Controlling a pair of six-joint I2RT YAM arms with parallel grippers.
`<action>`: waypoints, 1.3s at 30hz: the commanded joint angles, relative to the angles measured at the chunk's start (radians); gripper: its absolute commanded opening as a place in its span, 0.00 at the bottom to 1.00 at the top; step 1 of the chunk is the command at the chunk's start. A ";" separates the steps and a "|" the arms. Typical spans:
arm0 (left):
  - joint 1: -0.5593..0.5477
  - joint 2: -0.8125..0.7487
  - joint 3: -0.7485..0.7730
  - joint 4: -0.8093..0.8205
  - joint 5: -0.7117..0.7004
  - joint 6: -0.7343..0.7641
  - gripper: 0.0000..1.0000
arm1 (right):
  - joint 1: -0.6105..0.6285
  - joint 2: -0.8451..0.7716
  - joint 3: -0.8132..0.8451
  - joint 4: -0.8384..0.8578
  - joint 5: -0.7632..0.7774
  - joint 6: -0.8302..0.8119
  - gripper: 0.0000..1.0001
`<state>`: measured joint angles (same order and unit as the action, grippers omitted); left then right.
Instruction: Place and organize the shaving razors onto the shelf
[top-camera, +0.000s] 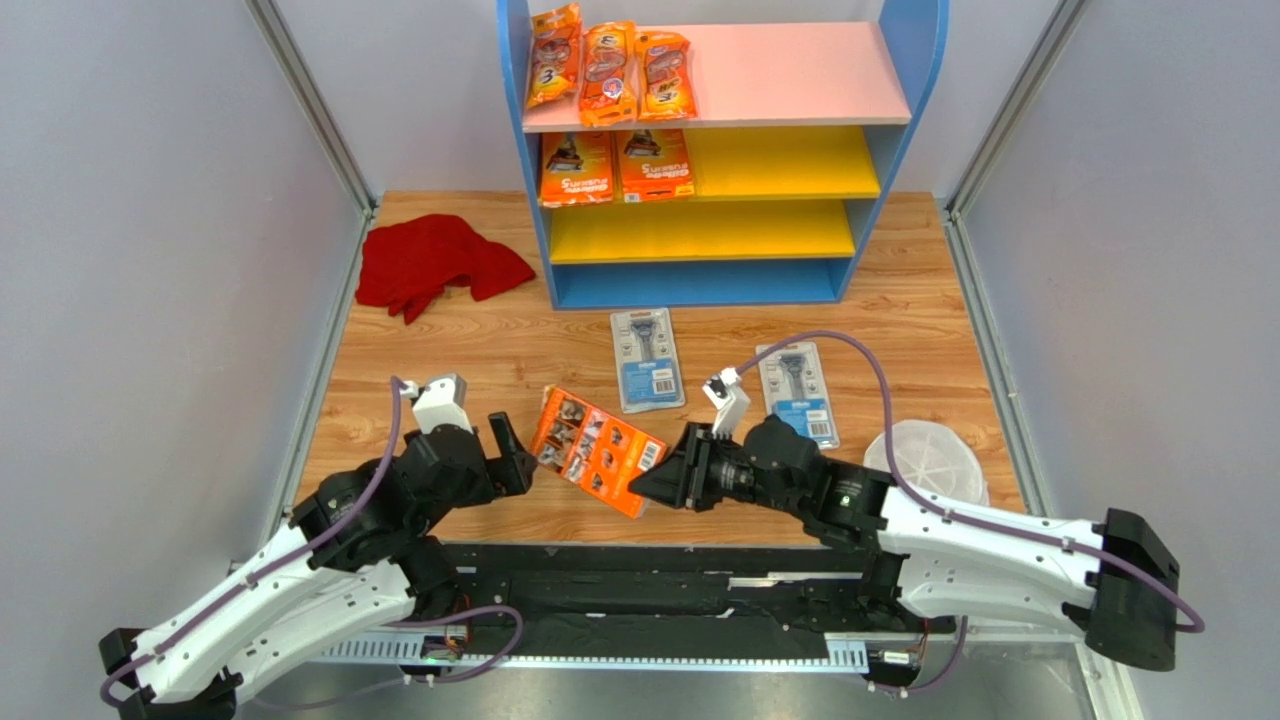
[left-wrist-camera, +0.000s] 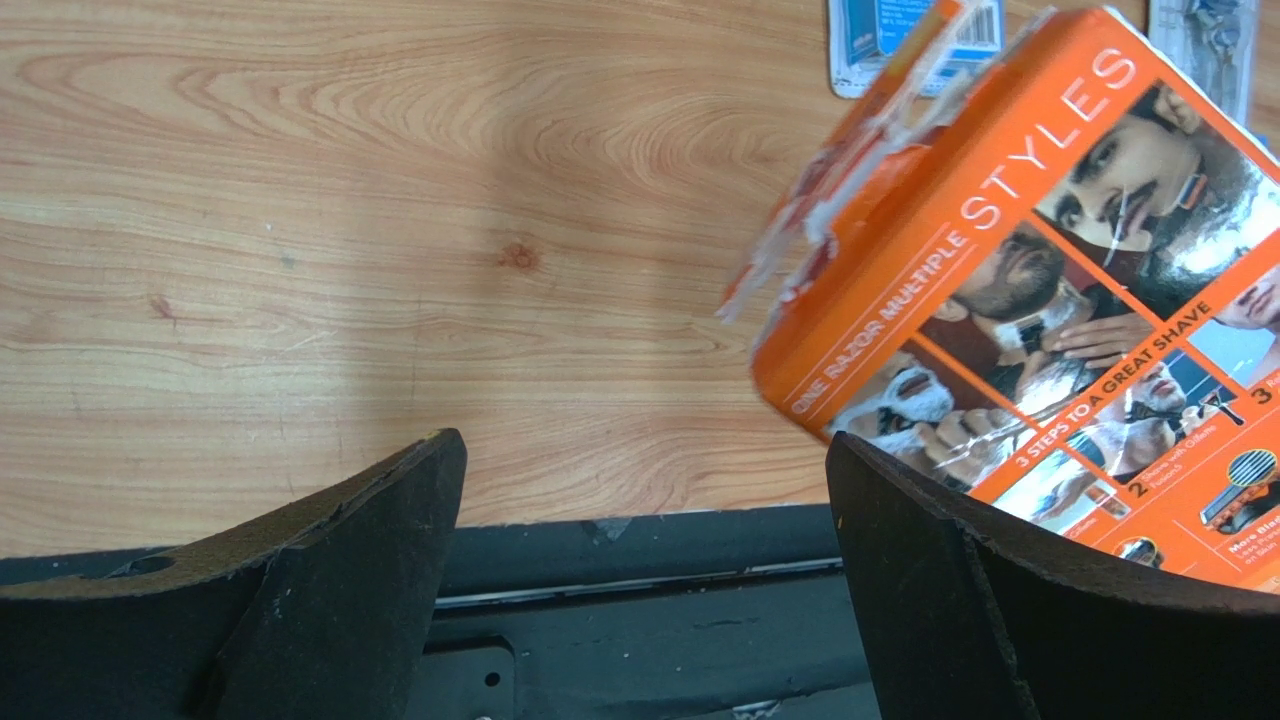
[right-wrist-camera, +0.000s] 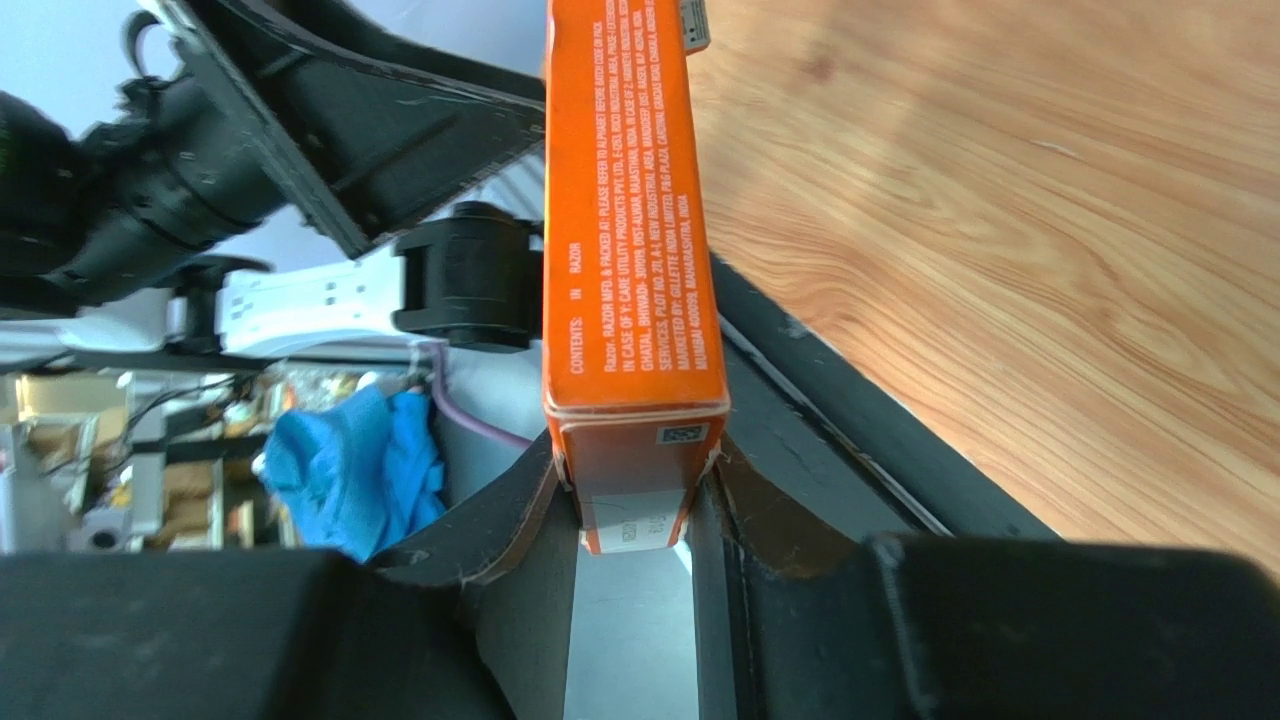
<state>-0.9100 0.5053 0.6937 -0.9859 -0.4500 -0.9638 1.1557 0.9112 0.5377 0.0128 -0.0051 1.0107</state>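
Observation:
My right gripper (top-camera: 657, 480) is shut on an orange razor box (top-camera: 597, 446) and holds it by its right end above the table's near edge. The box shows edge-on in the right wrist view (right-wrist-camera: 631, 225) and broad face on in the left wrist view (left-wrist-camera: 1052, 285). My left gripper (top-camera: 522, 453) is open and empty, just left of the box, apart from it. The shelf (top-camera: 887, 90) holds three narrow orange bags (top-camera: 609, 71) on its pink top board and two orange cards (top-camera: 616, 165) on the upper yellow board. Two grey-blue blister cards (top-camera: 648, 360) (top-camera: 798, 392) lie flat on the table.
A red cloth (top-camera: 436, 263) lies at the left beside the shelf. A round white lidded dish (top-camera: 924, 465) sits at the right, next to my right arm. The black base rail (top-camera: 646, 578) runs along the near edge.

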 joint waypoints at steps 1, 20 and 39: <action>-0.003 -0.036 -0.010 -0.007 0.011 -0.010 0.99 | -0.076 0.075 0.085 0.266 -0.228 -0.027 0.00; -0.003 -0.114 -0.011 -0.028 0.034 -0.036 0.99 | -0.539 0.098 0.219 0.348 -0.243 0.091 0.00; -0.003 -0.099 -0.017 -0.023 0.036 -0.033 0.99 | -0.927 0.143 0.150 0.588 -0.457 0.341 0.00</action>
<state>-0.9100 0.3988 0.6785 -1.0138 -0.4198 -0.9936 0.2817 1.0477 0.7105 0.4274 -0.3950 1.2648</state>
